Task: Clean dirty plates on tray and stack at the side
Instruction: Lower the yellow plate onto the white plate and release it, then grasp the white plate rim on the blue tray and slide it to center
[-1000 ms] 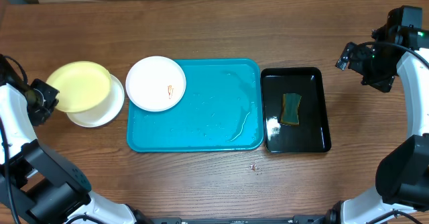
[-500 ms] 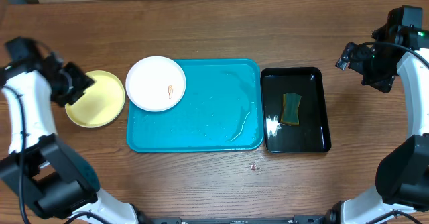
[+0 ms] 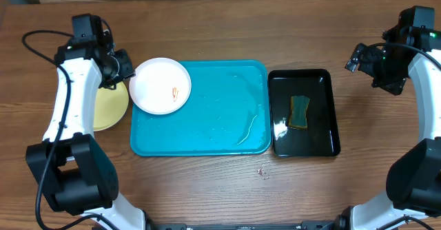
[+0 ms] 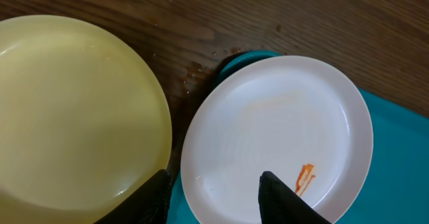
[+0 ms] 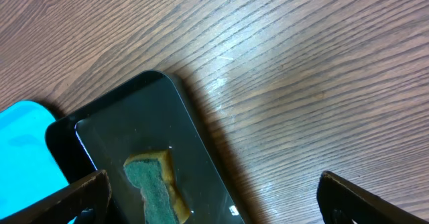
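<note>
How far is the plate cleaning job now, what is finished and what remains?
Done: a pale yellow round plate lies on a white plate beside the turquoise plastic tray and looks clean. In hand: the left fingers hover open over a white round plate with an orange smear. Left: wiping and stacking it; the green sponge lies in the black tray.

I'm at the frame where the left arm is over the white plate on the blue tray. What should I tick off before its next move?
1. Left claw open and empty: ok.
2. Left claw lined up with the white plate: ok, the plate's rim lies between its fingers in the left wrist view. Contact: cannot tell.
3. White plate clean: not ok, it has an orange smear.
4. Sponge within reach: ok, it lies in the black tray. The right claw is open.
5. Yellow plate off the blue tray: ok, it is on a white plate beside it.
6. Another plate under the yellow plate: yes, a white one.
</note>
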You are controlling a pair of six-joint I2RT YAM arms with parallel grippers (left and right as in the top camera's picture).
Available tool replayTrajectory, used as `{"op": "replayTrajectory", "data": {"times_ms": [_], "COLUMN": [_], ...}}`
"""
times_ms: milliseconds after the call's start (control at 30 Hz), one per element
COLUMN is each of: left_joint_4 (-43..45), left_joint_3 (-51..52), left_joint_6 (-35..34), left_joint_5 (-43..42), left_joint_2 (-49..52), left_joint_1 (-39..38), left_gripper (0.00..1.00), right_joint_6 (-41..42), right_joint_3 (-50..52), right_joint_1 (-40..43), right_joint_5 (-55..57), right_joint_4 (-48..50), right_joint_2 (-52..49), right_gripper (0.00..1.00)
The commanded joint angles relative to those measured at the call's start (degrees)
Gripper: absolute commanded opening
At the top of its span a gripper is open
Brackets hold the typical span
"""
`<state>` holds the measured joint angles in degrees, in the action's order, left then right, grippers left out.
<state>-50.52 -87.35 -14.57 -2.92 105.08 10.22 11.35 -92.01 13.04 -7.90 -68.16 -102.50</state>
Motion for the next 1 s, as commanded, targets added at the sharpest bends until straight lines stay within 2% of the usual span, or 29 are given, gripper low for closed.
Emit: {"op": "replayTrajectory", "data": {"times_ms": [0,133,233,367,533,967], "left_joint_4": [0.66,1.57,2.32,2.51,2.29,-1.18], "left_joint_3": [0.76,0.74,0.74,0.74,0.74,0.76], "left_joint_6": [0.87,1.66,1.99,2.4,2.38,2.38], "left_joint_5": [2.14,2.14,2.03,2.03,1.14,-5.14], "left_joint_2": [3.02,6.58,9.22,11.85,11.91,11.91], "left_joint_1": [-0.13,-0.09,-0.09,-0.09,-0.2,-0.85], "left_gripper": [0.44,0.43,0.36,0.35,0.26,0.26], "right_joint_6": [0.24,0.24,0.24,0.24,0.24,0.24], "right_joint_3": [-0.61,-0.61,-0.61,-0.61,-0.61,-0.61], "right_joint_1": [0.22,0.22,0.22,0.22,0.22,0.22], "right_joint_5": [0.37,0.37,0.37,0.37,0.37,0.37], "right_joint_4": [0.35,0.35,0.35,0.35,0.35,0.35], "right_joint_2": [0.7,0.7,0.7,0.7,0.7,0.7], "right_gripper": [1.0,1.0,1.0,1.0,1.0,1.0]}}
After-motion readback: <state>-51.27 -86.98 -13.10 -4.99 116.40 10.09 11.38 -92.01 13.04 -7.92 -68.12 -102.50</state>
